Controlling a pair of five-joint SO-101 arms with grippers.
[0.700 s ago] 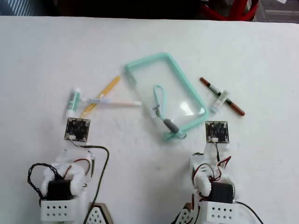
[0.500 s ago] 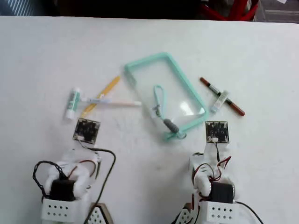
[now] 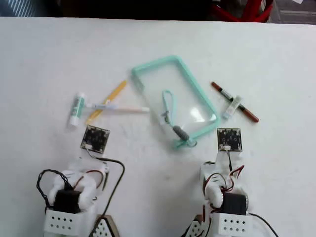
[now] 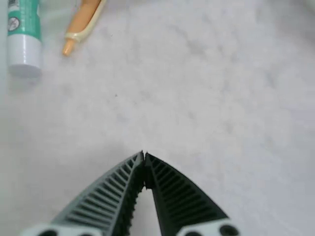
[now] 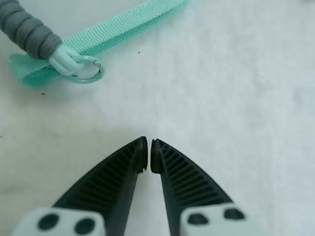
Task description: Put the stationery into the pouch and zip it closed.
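At nine o'clock on the table (image 3: 44, 54) lie a glue stick (image 3: 76, 108), a yellow pen (image 3: 109, 98) and a white pen (image 3: 131, 108). The left gripper (image 4: 144, 164) (clenched, empty) hangs at their six. At the centre lies the pouch (image 3: 183, 94). At its five o'clock hangs the right gripper (image 5: 148, 156), pinched on nothing. A brown pen (image 3: 220, 91) lies at three.

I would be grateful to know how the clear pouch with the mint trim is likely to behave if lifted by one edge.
The pouch lies flat and the table shows through it, so it is probably thin, light and floppy, sagging when lifted. Its glossy panel, with a glare patch, may be slippery; the woven mint trim looks easier to grip.
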